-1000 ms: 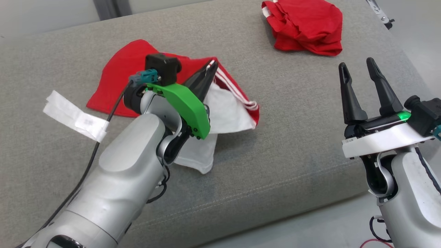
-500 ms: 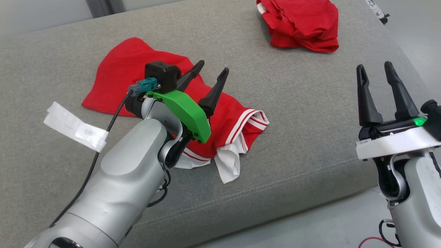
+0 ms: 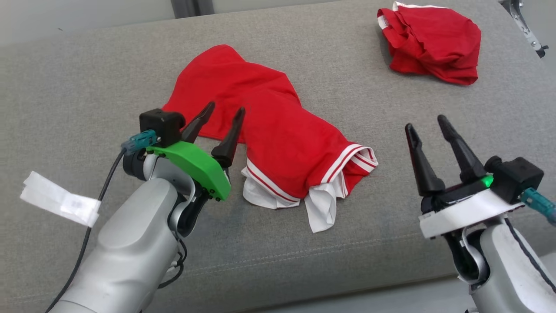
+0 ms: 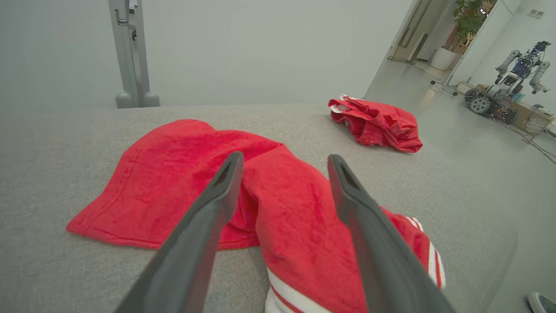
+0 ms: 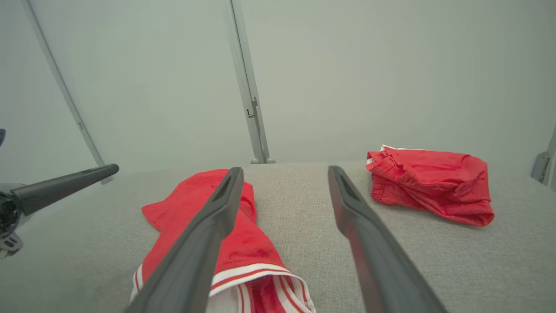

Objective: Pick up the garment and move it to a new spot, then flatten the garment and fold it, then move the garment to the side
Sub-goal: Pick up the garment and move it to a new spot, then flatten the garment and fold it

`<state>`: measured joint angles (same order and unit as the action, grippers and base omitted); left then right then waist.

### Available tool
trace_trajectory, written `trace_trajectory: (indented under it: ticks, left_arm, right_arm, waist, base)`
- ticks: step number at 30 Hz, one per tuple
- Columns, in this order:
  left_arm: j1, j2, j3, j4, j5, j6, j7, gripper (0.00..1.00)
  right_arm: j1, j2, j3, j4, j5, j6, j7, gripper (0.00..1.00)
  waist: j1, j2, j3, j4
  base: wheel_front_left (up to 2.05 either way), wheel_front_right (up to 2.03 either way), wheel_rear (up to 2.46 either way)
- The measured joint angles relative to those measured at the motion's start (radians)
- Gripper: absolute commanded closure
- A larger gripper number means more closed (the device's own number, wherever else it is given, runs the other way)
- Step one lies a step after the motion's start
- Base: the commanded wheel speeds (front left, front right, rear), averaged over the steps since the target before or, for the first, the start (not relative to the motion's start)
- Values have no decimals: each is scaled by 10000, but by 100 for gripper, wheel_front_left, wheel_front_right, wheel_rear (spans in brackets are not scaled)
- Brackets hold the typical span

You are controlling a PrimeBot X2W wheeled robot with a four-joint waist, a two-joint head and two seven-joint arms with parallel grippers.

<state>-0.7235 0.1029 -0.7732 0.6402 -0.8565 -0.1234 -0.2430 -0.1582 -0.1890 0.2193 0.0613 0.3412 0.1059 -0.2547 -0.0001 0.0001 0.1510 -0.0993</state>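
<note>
The cushion (image 3: 87,65) is carrying everything, and its grey weave is looking grippy. A sideways drag is likely to be bunching fabric rather than sliding it.

The garment (image 3: 278,143) is lying crumpled mid-cushion. Its red body is running away from the robot, with the striped hem and white lining turning out at the near end. It is lying loose, with neither gripper gripping it. The main risk is sitting here: the layers are overlapping. A pinch at the hem could be catching one layer or the lining alone, and flattening would then be twisting it further.

The red pile (image 3: 434,43) is sitting well apart at the cushion's far right. Being the same colour, it is risking being taken for the target, and a wide spread rightward could be running into it.

The left gripper (image 3: 226,108) is hovering at the garment's near-left side, fingers spread wide and holding nothing. Dropping straight down, one finger could be pinning the cloth instead of getting under it. The right gripper (image 3: 425,122) is hanging near the hem's right, likewise wide and empty.

A white strip (image 3: 58,200) is showing beside the left arm's cable (image 3: 104,182). I cannot tell whether it is fixed there or lying loose. If loose, it could be getting swept along.

Nothing is standing between either gripper and the garment.
</note>
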Motion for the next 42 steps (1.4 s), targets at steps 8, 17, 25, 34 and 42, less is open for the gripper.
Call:
trace_trajectory:
  ticks: [8, 17, 25, 34, 42]
  left_arm:
    - [734, 466, 347, -399, 107, 109, -84, 0]
    - [1613, 512, 1390, -1463, 136, 374, -86, 0]
    - [2417, 522, 1883, -2044, 173, 458, -86, 0]
    - [2917, 560, 2228, -2635, 539, 533, -86, 0]
    - [3183, 591, 2472, -2984, 696, 533, -86, 0]
  right_arm:
    - [586, -2, 1062, 658, -121, 84, 75, 0]
    - [712, 113, 1812, 1912, 73, 171, 828, 0]
    - [479, 357, 1912, 2533, 401, 171, 1018, 0]
    - [-288, 623, 1942, 3106, 736, 173, 1143, 0]
    - [-725, 708, 2077, 3557, 886, 173, 1235, 100]
  waist:
    - [0, 0, -70, 518]
    - [0, 0, -46, 974]
    - [0, 0, 4, 1307]
    - [0, 0, 130, 1561]
    - [0, 0, 265, 1640]
  base:
    - [0, 0, 0]
    - [0, 0, 0]
    - [0, 0, 0]
    - [0, 0, 0]
    - [0, 0, 0]
